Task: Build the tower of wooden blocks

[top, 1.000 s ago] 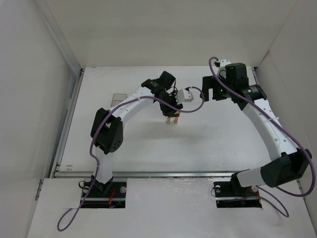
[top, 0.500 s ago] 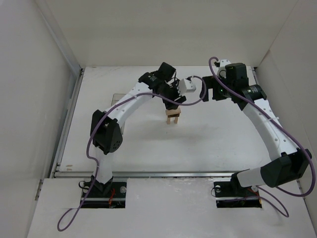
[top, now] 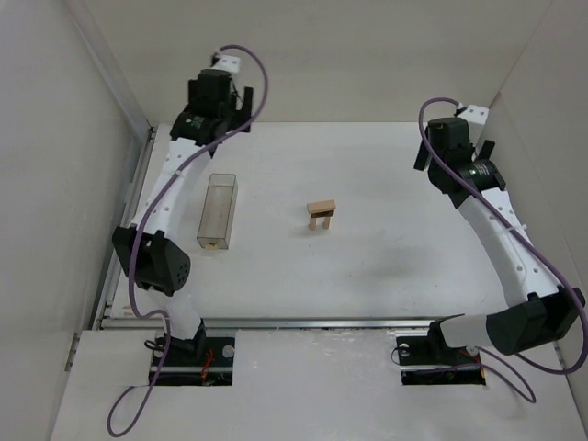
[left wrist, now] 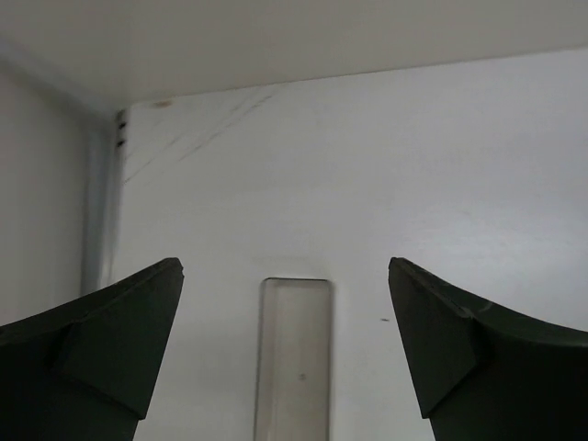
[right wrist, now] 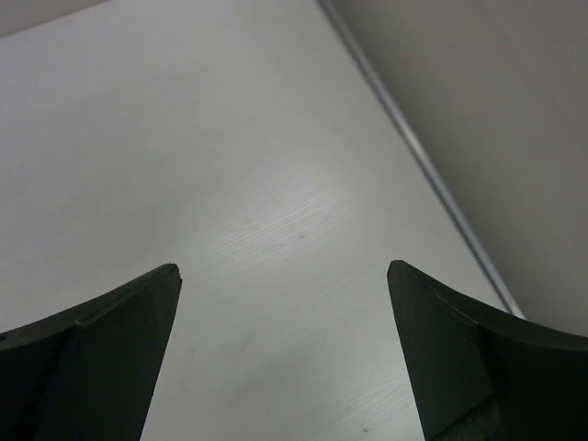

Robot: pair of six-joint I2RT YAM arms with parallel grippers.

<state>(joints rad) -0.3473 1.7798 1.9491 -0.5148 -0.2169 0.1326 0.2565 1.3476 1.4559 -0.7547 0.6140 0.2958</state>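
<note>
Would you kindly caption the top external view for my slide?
Wood block tower stands centred, clear box beside it; left arm and right arm reach far corners.

A white table (top: 386, 266) sits boxed in by plain off-white walls (top: 303, 55) under soft, even light.

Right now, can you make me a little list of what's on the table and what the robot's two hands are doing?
Tower: the wood block tower stands mid-table, two uprights with a flat bar on top
Box: a clear plastic box lies to the tower's left, apart from it
Left hand: the left gripper is open and empty, near the far left corner
Right hand: the right gripper is open and empty, near the far right side
Touching the tower: neither gripper
</note>
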